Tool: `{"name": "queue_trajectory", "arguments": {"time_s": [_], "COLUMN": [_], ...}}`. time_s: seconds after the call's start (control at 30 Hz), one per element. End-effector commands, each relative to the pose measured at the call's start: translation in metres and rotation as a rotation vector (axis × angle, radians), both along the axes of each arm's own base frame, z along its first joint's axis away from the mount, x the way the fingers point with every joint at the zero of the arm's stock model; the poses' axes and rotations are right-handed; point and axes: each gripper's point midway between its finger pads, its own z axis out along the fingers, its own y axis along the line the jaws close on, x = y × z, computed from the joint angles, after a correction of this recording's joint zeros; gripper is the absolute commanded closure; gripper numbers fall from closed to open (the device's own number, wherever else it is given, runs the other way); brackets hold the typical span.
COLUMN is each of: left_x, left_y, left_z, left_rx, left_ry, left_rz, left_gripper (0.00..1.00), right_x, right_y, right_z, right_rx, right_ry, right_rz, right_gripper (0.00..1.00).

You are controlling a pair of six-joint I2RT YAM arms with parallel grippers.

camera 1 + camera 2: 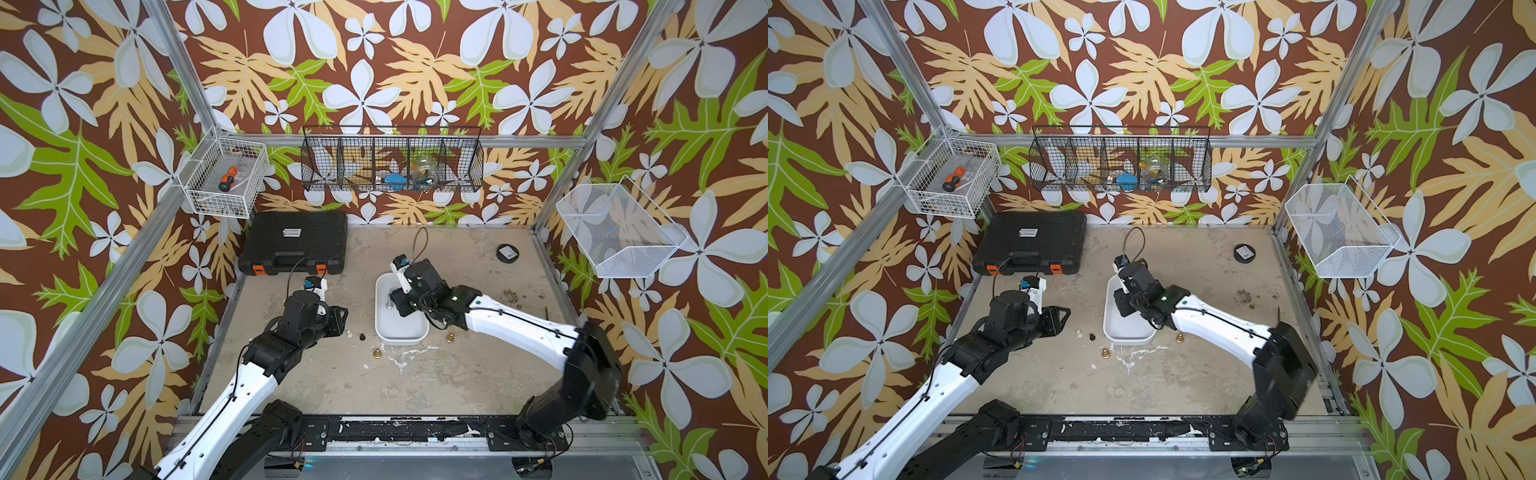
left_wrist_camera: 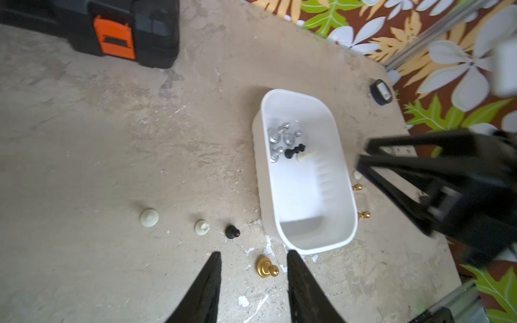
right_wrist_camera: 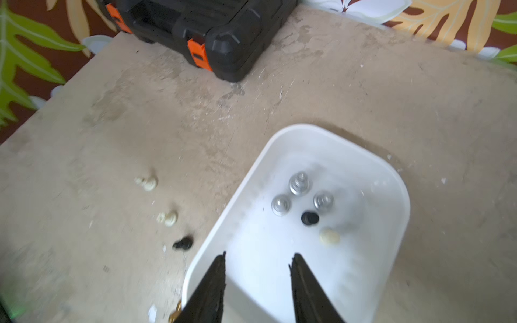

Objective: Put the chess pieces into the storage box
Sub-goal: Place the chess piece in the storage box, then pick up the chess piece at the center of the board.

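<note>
The storage box [image 1: 401,330] stands mid-tabletop [image 1: 457,374]. In both top views the right arm covers most of its inside, and only one silver glint shows there. The wrist views fill this in. Three silver pieces [image 3: 299,183], a boxed black piece [image 3: 310,218] and a boxed cream piece [image 3: 330,236] lie in the box's half farther from the arm bases.

The right pincer [image 3: 258,256] hangs over the box, released, with nothing between its jaws. The left pincer [image 2: 253,253] is on the left arm's side of the box, also released and empty. In its own camera a near gold piece [image 2: 267,267] lies on the tabletop between the fingers, close to the box's corner. In a top view that piece sits clear of the pincer.

Only the left wrist view shows all the loose pieces. Two cream pieces [image 2: 149,217] and a loose black piece [image 2: 232,231] stand in a row on the box's left-arm side. A third cream piece [image 2: 357,174] and two gold pieces [image 2: 358,186] sit just beside its opposite wall. In the top views only one of those cream pieces and one gold piece on the opposite side appear.
</note>
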Motion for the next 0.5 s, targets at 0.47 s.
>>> {"name": "queue_trajectory", "arguments": {"time_s": [0.47], "left_x": [0.011], "left_y": [-0.014], "left_z": [-0.088], "left_rx": [0.241], "left_ry": [0.274], "left_rz": [0.010], "left_gripper": [0.57], "right_x": [-0.133], "right_y": [-0.032], "right_z": [-0.008], "right_rx": [0.456], "right_ry": [-0.357], "right_rz": [0.422], "right_gripper": [0.52]}}
